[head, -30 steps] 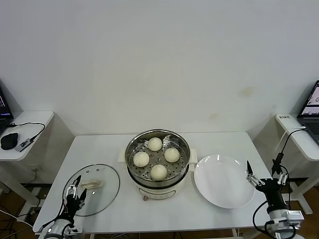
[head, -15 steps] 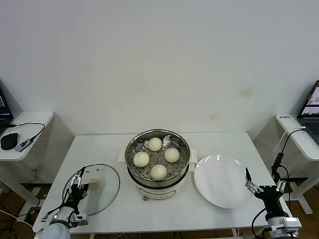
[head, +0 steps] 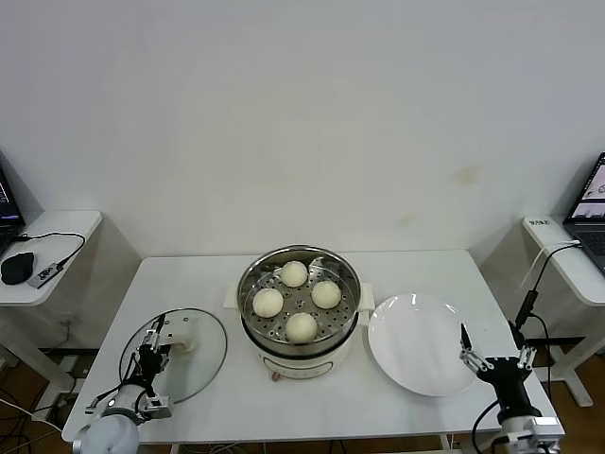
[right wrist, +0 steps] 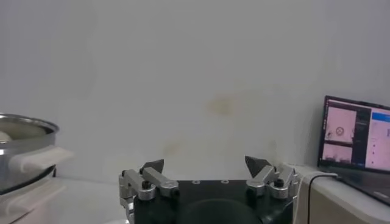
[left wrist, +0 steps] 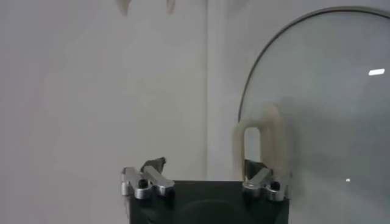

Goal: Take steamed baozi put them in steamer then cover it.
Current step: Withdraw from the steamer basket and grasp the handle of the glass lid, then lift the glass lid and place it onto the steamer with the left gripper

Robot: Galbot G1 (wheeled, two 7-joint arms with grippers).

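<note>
Head view: four steamed baozi (head: pixel 297 299) seated on the perforated tray of the steamer (head: pixel 299 305) at desk (head: pixel 397 270) centre; white plate (head: pixel 422 343) bare. Loading done; covering left. Left gripper (head: pixel 148 360) over the glass lid (head: pixel 176 357) (lid flat on desk, left of steamer), spread open. Right gripper (head: pixel 492 362) idle beside the plate.

Left wrist view: lid handle (left wrist: pixel 259 141) near one jaw, ungrasped.

Right wrist view: right gripper (right wrist: pixel 207 176) open, empty.

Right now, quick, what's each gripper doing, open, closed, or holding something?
Left gripper: open, holding nothing, over the glass lid by its handle.
Right gripper: open, holding nothing, beside the white plate.
</note>
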